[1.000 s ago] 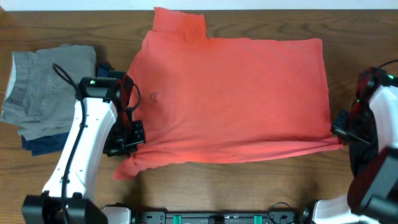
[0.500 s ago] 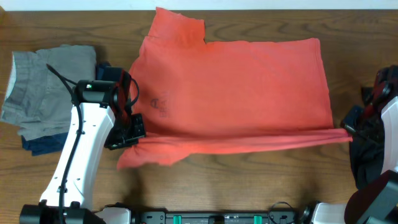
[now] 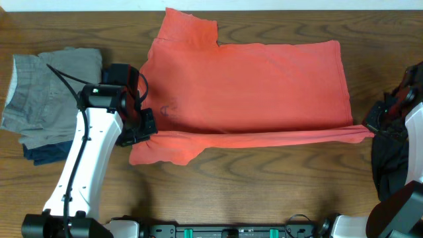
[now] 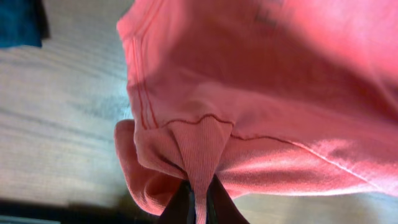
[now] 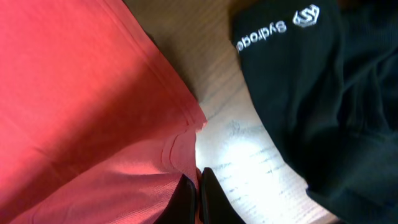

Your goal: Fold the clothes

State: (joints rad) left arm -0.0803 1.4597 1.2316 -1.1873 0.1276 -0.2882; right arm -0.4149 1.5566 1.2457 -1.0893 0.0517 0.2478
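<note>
Across the middle of the wooden table (image 3: pixel 264 192) lies the coral-red T-shirt (image 3: pixel 251 86), spread flat with one short sleeve pointing toward the far edge and a faint dark print showing through the cloth near its left side. Its near edge is raised and drawn into a narrow, taut band running from one arm to the other, while a loose flap of the shirt sags onto the wood just beside the left arm. The left gripper (image 3: pixel 142 129) is pinched tight on a bunched, ribbed fold of the shirt, which in the left wrist view rises out from between the closed fingertips (image 4: pixel 186 205). The right gripper (image 3: pixel 370 125) is likewise clamped on the opposite corner of the shirt, its fingers (image 5: pixel 183 199) pressed together on the seamed hem. Just beside that corner, on the table's right side, lies a black garment (image 5: pixel 311 93) with small white lettering and a logo (image 5: pixel 261 34). At the table's far left, well apart from the shirt, a folded grey garment (image 3: pixel 46 86) rests on top of a dark blue one (image 3: pixel 43 153).
</note>
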